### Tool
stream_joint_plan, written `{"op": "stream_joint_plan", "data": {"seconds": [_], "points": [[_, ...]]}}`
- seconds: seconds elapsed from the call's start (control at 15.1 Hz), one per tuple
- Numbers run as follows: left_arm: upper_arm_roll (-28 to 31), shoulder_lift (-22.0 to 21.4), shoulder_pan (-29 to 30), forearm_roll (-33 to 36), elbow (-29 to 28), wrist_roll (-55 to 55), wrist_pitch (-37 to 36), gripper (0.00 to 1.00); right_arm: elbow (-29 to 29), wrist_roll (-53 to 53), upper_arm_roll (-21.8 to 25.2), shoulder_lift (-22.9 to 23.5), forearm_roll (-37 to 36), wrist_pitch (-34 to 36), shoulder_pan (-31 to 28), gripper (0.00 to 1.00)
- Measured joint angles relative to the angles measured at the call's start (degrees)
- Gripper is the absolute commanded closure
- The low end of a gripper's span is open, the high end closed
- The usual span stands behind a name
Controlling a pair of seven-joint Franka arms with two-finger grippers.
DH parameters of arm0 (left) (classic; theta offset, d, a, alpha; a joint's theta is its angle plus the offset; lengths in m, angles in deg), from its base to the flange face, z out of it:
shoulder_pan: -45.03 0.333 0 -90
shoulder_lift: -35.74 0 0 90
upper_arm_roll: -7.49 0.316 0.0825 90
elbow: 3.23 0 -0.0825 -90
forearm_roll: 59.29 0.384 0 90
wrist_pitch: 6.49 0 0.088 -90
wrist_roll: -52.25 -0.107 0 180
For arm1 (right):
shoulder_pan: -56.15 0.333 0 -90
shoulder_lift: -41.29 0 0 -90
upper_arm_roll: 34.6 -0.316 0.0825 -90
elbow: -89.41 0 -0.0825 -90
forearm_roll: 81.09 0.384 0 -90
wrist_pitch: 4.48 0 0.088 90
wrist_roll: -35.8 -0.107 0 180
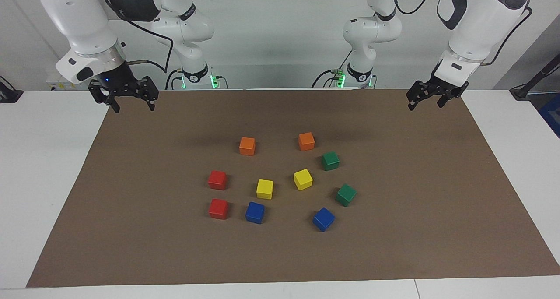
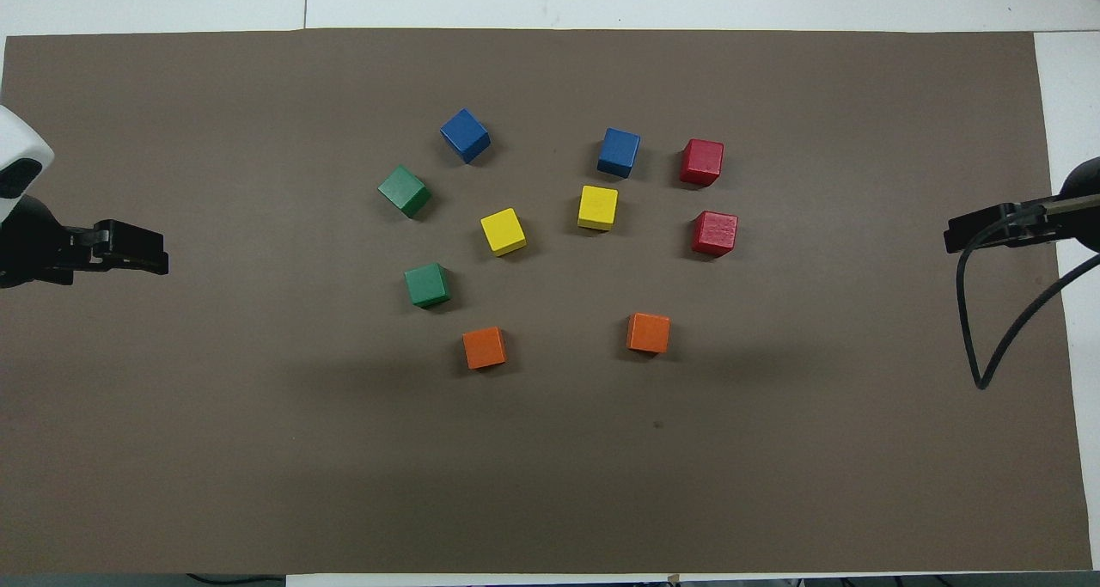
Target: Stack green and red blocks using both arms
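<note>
Two large glossy white jointed robot arms (image 1: 78, 23) with dark grey joint bands trail looping black cables (image 1: 148, 32). Each ends in a small black two-finger hand: the right hand (image 1: 131, 104), the left hand (image 1: 426, 101). Green lights glow at both bases.

Ten small shiny cubes sit on the brown mat (image 1: 131, 229). There are two red cubes (image 1: 217, 180) (image 1: 218, 209), two green cubes (image 1: 330, 160) (image 1: 346, 195), two orange cubes (image 1: 247, 145) (image 1: 306, 141), two yellow cubes (image 1: 264, 188) (image 1: 302, 179) and two blue cubes (image 1: 255, 212) (image 1: 323, 219). All ten lie between the two black grippers, one right gripper (image 1: 131, 103) and one left gripper (image 1: 426, 101).
</note>
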Motion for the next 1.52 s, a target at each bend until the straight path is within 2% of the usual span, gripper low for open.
{"op": "stream_joint_plan", "data": {"seconds": [0.33, 0.53, 0.66, 0.8, 0.93, 1.13, 1.33, 1.52], "points": [[0.0, 0.0, 0.0, 0.0, -0.3, 0.0, 1.1, 0.00, 0.0, 0.0, 0.0, 0.0, 0.0, 0.0, 0.0, 0.00], [-0.6, 0.7, -1.3, 0.0, -3.3, 1.2, 7.0, 0.00, -0.1, -0.5, 0.0, 0.0, 0.0, 0.0, 0.1, 0.00], [-1.0, 2.5, -3.8, 0.0, -6.4, 7.2, 13.1, 0.00, -1.4, -5.4, 0.0, 0.0, 0.0, -1.1, 1.5, 0.00], [-1.2, 5.8, -7.7, 0.0, -9.3, 14.8, 20.5, 0.00, -4.6, -13.0, 0.0, 0.4, 0.1, -5.3, 5.1, 0.00], [-1.5, 9.6, -10.4, 0.0, -10.8, 22.8, 26.3, 0.00, -7.4, -21.6, -0.2, 2.9, 0.1, -10.8, 8.8, 0.00], [-1.5, 13.1, -12.3, 0.0, -11.0, 29.8, 30.8, 0.00, -8.7, -31.8, -0.3, 9.8, 0.3, -19.1, 12.3, 0.00], [-1.5, 15.0, -15.3, 0.0, -11.1, 31.2, 32.6, 0.00, -8.6, -35.5, -0.3, 16.0, 1.4, -25.1, 13.4, 0.00], [-1.5, 17.4, -18.9, 0.0, -11.2, 31.9, 34.0, 0.00, -8.5, -36.8, -0.2, 18.7, 2.1, -28.2, 13.4, 0.00]]}}
